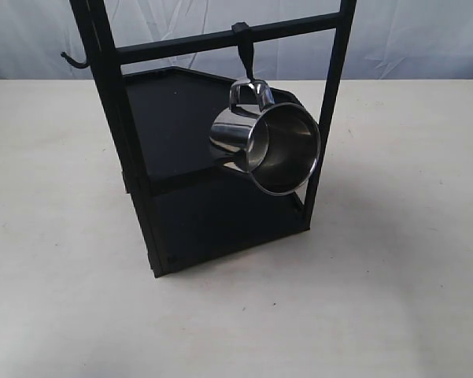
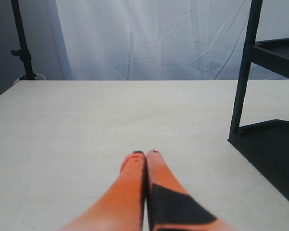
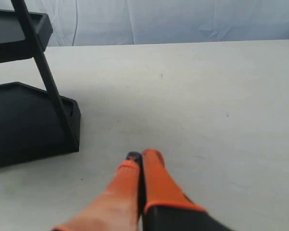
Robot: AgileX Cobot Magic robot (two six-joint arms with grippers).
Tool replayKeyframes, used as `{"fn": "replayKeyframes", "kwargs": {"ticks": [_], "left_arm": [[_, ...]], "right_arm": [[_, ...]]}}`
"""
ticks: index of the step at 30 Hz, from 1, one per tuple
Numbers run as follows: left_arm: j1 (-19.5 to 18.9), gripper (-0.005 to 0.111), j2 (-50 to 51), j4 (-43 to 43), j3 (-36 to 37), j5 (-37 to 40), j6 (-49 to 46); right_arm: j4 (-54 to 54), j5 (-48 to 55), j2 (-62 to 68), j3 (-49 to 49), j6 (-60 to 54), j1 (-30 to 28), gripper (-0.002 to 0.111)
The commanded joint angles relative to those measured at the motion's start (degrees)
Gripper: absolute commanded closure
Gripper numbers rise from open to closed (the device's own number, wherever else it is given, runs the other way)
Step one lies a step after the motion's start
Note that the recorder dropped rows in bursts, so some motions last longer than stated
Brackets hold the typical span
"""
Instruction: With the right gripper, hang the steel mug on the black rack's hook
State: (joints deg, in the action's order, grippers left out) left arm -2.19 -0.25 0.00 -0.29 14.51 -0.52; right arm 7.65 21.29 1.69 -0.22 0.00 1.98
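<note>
The steel mug (image 1: 271, 143) hangs by its thin looped handle from the hook (image 1: 246, 53) on the black rack's (image 1: 190, 157) crossbar, tilted with its open mouth facing the camera. No gripper touches it, and only a sliver of my right arm shows in the exterior view. My right gripper (image 3: 142, 157) is shut with nothing between its orange fingers, low over the table beside the rack's lower shelf (image 3: 24, 120). My left gripper (image 2: 145, 155) is also shut and empty, over the table on the rack's other side, near a slim post (image 2: 243, 72).
A small curled black hook (image 1: 72, 60) sticks out at the rack's upper left. A white curtain (image 1: 425, 35) closes the back. A black stand (image 2: 22, 43) rises beyond the table's far corner in the left wrist view. Bare pale tabletop (image 1: 393, 260) surrounds the rack.
</note>
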Motion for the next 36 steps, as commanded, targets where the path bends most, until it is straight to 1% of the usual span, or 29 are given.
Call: {"fn": "replayKeyframes", "kwargs": {"ticks": [1,7,36], "left_arm": [[0.0,0.107,0.2,-0.4,0.3,-0.8,0.1],[0.0,0.107,0.2,-0.4,0.3,-0.8,0.1],[0.0,0.107,0.2,-0.4,0.3,-0.8,0.1]], "right_arm": [[-0.8,-0.4,-0.3,0.2,0.0,-0.2,0.109],[3.1,-0.4,-0.3,0.2,0.0,-0.2,0.109],[3.1,-0.4,-0.3,0.2,0.0,-0.2,0.109]]}}
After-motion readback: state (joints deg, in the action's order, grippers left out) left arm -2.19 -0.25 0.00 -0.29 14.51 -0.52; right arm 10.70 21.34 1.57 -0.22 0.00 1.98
